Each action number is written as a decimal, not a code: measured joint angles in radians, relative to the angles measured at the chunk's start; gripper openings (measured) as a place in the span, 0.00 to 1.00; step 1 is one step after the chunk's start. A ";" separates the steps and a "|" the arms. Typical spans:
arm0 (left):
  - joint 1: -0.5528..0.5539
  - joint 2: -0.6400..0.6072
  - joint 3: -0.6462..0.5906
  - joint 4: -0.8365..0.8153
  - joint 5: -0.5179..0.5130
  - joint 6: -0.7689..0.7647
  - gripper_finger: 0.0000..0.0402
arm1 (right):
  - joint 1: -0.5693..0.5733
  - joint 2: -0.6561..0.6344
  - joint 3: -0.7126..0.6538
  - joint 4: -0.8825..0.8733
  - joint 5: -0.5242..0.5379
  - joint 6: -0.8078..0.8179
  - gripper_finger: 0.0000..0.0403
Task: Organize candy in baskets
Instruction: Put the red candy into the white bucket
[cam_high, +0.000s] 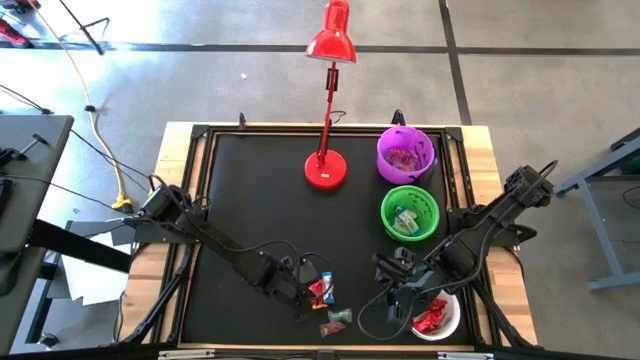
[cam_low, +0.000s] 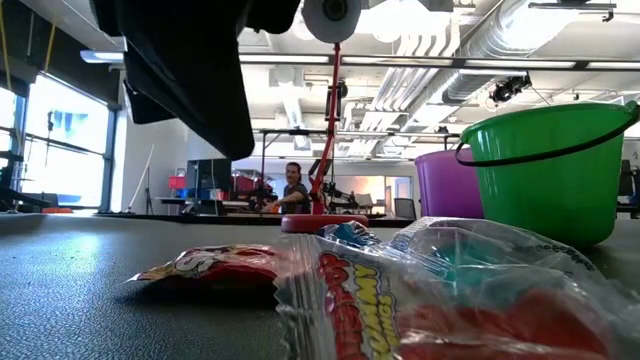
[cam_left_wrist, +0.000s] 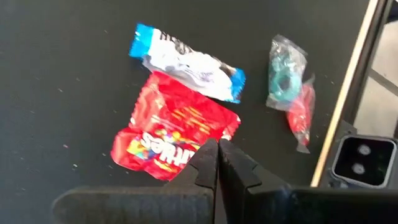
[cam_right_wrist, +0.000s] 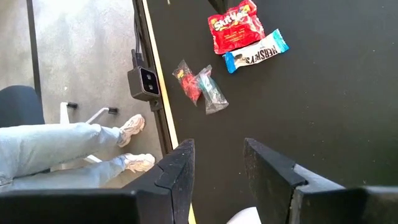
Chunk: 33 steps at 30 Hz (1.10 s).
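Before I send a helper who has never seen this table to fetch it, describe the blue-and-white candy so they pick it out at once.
On the black table, look along the edge farthest from the red lamp, by the left gripper. Four loose sweets lie there; the blue-and-white candy is the long white bar with blue ends, touching the flat red packet. The two others nearby are small clear bags.
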 joint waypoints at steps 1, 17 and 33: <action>-0.004 0.000 0.000 0.000 0.005 -0.001 0.00 | 0.000 0.000 0.000 -0.001 0.000 0.000 0.33; -0.036 0.024 0.003 0.109 0.096 0.123 0.29 | 0.000 0.000 0.000 -0.004 -0.039 0.000 0.33; -0.021 0.042 0.005 0.109 0.030 0.766 0.48 | 0.000 0.000 0.000 -0.005 -0.042 0.000 0.33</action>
